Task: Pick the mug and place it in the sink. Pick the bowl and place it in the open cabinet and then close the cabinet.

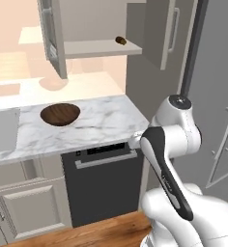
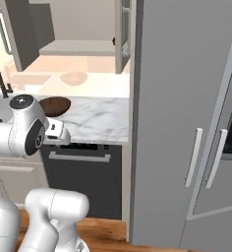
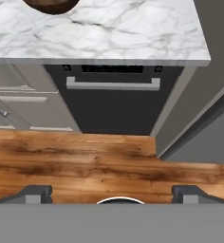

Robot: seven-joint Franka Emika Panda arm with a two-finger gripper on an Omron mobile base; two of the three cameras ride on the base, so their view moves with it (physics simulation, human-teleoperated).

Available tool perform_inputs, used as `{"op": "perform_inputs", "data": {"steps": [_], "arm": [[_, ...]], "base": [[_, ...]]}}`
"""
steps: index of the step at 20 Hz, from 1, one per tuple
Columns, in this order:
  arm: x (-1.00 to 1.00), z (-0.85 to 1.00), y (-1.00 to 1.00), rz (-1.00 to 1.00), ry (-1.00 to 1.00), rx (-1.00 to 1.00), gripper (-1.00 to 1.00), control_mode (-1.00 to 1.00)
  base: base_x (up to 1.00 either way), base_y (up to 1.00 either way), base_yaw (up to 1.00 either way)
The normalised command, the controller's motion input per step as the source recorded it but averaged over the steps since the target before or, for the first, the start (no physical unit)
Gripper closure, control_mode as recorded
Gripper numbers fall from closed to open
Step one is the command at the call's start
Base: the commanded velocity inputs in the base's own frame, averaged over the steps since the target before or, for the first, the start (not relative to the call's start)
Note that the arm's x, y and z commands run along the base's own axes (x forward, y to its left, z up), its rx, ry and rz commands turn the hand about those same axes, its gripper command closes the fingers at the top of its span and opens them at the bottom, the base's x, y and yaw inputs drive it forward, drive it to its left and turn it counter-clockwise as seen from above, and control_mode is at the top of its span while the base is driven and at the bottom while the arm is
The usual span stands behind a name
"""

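The dark-brown wooden bowl (image 1: 60,114) sits upright on the marble counter (image 1: 104,123), right of the sink (image 1: 4,129); it also shows as the bowl (image 2: 55,105) behind my arm and the bowl (image 3: 50,4) at the top edge of the hand view. Above it, the beige cabinet (image 1: 101,48) stands open with its doors swung wide and its shelf bare except for a tiny brown lump (image 1: 120,40). My gripper (image 3: 113,193) is open and holds nothing. It hangs in front of the counter edge, well below and right of the bowl, pointing down at the floor. The mug is out of view.
A black dishwasher (image 3: 111,102) with a silver handle sits under the counter, with beige drawers (image 3: 19,102) to its left. A tall grey fridge (image 2: 187,123) fills the right side. The black faucet (image 2: 0,81) stands at the sink. Wooden floor (image 3: 85,156) lies below.
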Motion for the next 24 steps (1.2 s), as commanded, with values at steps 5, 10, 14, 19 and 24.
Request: {"op": "perform_inputs", "data": {"steps": [5,10,14,19,24], "arm": [[0.0,0.0,0.0,0.0,0.0,0.0,-1.0,1.0],[0.0,0.0,0.0,0.0,0.0,0.0,-1.0,1.0],[0.0,0.0,0.0,0.0,0.0,0.0,-1.0,1.0],[0.0,0.0,0.0,0.0,0.0,0.0,-1.0,1.0],[0.0,0.0,0.0,0.0,0.0,0.0,-1.0,1.0]], "base": [[0.48,0.24,0.0],[0.56,0.0,0.0],[0.46,-0.02,0.0],[0.54,0.01,0.0],[0.71,0.0,0.0]]}}
